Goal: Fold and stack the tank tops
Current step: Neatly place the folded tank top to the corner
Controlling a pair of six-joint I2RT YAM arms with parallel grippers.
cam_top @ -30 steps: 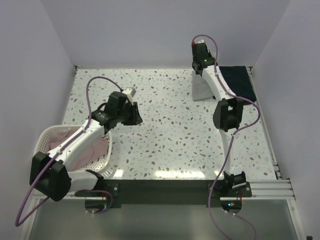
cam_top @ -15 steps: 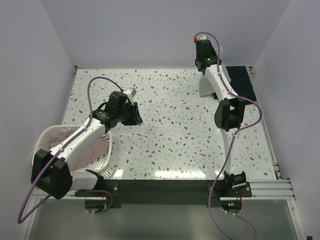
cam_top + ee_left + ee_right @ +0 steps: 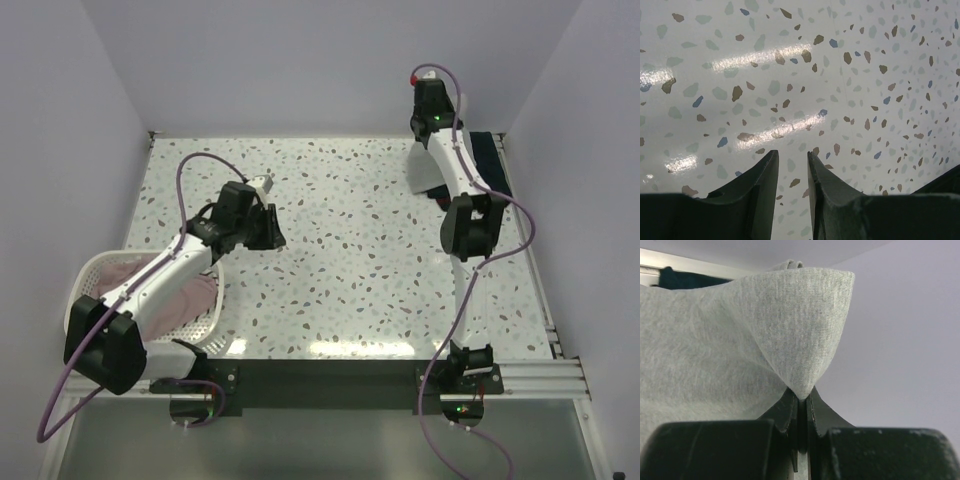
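Right arm stretched far-right, jaws pinching grey tank top aloft.

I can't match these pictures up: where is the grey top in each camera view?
Top view: the grey top hangs at the far right.
Left wrist view: not in it, only speckled table.
Right wrist view: fills left and middle, pinched in the right gripper.
Shared landmark: the navy top, next to it in the top and right wrist views.

We lose part of the grey tank top behind the right arm — the navy jersey too. The left arm covers some pinkish tops.
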